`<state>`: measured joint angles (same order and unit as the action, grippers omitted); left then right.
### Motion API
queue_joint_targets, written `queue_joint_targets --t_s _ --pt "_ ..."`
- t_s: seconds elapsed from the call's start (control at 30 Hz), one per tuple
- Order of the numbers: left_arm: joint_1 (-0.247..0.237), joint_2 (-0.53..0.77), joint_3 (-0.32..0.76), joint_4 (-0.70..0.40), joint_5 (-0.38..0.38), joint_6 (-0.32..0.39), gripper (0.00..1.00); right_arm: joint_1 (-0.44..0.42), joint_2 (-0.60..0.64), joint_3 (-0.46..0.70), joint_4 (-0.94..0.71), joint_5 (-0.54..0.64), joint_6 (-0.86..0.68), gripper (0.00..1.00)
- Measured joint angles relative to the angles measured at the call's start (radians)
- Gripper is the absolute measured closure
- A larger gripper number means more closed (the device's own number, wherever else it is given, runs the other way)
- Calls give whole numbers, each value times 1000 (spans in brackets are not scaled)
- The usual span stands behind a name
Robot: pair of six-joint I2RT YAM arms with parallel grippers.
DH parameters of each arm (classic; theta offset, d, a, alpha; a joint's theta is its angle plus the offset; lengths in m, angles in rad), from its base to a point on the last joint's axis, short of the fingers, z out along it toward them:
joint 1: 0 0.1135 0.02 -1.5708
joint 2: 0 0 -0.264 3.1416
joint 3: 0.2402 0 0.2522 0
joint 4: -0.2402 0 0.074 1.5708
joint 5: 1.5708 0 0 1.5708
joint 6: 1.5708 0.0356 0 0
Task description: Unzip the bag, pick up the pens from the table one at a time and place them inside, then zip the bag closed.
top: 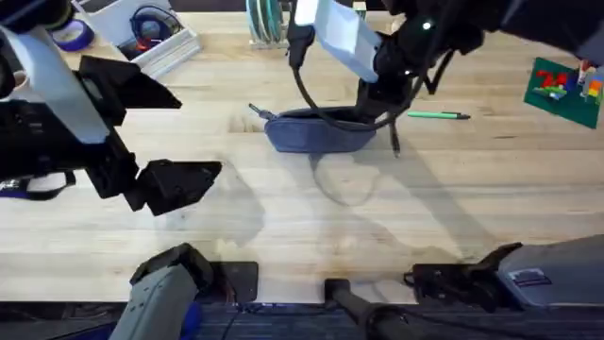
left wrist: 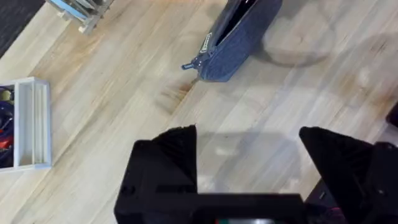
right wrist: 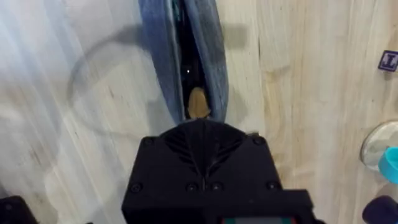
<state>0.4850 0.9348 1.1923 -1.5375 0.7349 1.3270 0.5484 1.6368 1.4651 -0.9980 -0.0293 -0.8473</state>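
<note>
The blue-grey bag (top: 316, 132) lies on the table (top: 377, 208) at the back centre. Its zipper is open, showing the dark lining (right wrist: 186, 56), and the zipper pull (left wrist: 189, 65) sticks out at its left end. My right gripper (right wrist: 199, 127) is shut at the bag's right end, over the opening. A small tan thing (right wrist: 198, 103) shows just past its tips. Right of the bag lies the green pen (top: 437, 115). A thin dark stick (top: 394, 142), possibly the black pen, pokes out below the right gripper. My left gripper (left wrist: 249, 155) hangs open and empty, well left of the bag.
A white tray (top: 151, 38) with small items stands at the back left, and a rack (top: 266, 24) behind the bag. A green plate with toy bricks (top: 566, 90) lies at the far right. Bare wood stretches across the table's front half.
</note>
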Motion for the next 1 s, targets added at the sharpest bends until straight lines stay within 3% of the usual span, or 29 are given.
queue_joint_targets --t_s 1.0 --pt "0 0 0 0 0 0 6 0 125 5 36 -33 -21 971"
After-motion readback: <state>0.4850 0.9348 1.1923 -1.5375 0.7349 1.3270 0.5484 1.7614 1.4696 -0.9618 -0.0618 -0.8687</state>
